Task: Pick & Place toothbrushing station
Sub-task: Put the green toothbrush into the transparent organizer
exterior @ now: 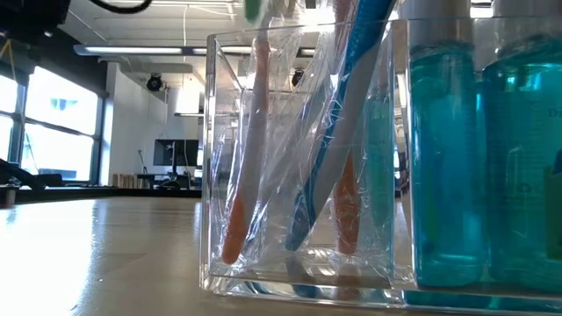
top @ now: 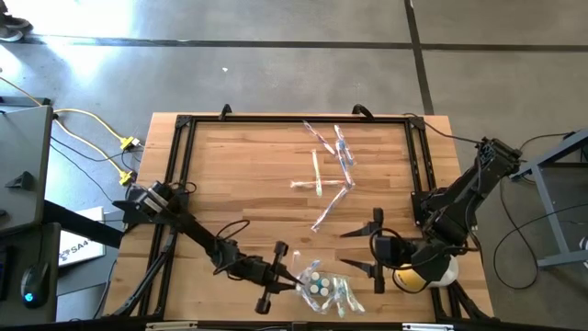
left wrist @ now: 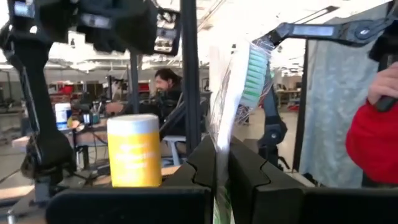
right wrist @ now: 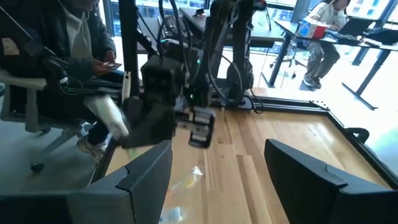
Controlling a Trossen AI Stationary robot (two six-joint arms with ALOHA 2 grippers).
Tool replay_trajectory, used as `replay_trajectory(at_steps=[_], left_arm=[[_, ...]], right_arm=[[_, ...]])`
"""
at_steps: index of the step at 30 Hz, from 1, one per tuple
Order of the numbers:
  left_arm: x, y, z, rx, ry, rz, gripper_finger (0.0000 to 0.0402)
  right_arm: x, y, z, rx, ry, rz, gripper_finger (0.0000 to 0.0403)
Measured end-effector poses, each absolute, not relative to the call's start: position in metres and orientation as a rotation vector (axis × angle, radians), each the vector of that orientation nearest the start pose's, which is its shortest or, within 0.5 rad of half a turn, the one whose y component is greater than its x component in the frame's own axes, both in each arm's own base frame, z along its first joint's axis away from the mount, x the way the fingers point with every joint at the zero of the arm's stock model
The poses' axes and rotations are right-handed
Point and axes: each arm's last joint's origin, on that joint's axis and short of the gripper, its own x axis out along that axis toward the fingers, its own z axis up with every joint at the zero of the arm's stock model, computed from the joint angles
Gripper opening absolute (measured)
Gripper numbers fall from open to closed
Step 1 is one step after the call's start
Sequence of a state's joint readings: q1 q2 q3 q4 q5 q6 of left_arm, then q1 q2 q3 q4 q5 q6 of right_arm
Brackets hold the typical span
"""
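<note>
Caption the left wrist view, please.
Left gripper shut on a wrapped toothbrush, beside a yellow cup.

Bright daylight from windows (exterior: 53,114) behind. Glare on clear holder (exterior: 299,175). Blurred near fingers (right wrist: 149,174) in wrist views. Soft shadows on table (top: 248,175).

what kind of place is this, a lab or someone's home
Most likely a robotics lab or open workshop, not a home. A framed wooden table stands on a bare concrete floor, people sit at desks behind it, and exposed ceiling lights run over a big open room.
</note>
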State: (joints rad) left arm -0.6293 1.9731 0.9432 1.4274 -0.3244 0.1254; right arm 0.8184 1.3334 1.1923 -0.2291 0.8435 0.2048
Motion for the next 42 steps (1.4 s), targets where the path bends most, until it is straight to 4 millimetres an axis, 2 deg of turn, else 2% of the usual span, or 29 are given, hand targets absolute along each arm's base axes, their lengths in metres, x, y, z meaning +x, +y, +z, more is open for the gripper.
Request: replay_trajectory(at_steps=[5, 10, 22, 31, 35, 42], left_arm=[[0.327, -0.226, 0.2, -0.087, -0.397, -0.28, 0.001], [0.334, -0.227, 0.177, -0.125, -0.334, -0.262, 0.001], [0.338, -0.225, 0.142, -0.192, -0.276, -0.112, 0.001], [0.337, -0.227, 0.134, -0.215, -0.242, -0.114, 0.0011], [0.339, -0.228, 0.129, -0.232, -0.189, -0.123, 0.0034], [0.339, -0.229, 0.128, -0.28, -0.174, -0.131, 0.0121]], right_arm=[[0.214, 0.197, 0.353, -0.09, 0.249, -0.048, 0.0249], [0.214, 0.197, 0.353, -0.1, 0.253, -0.043, 0.0249], [0.212, 0.196, 0.348, -0.161, 0.295, -0.039, 0.0249], [0.21, 0.193, 0.342, -0.196, 0.349, -0.044, 0.0249], [0.209, 0.193, 0.34, -0.171, 0.364, -0.049, 0.0249], [0.209, 0.192, 0.339, -0.141, 0.38, -0.037, 0.0249]])
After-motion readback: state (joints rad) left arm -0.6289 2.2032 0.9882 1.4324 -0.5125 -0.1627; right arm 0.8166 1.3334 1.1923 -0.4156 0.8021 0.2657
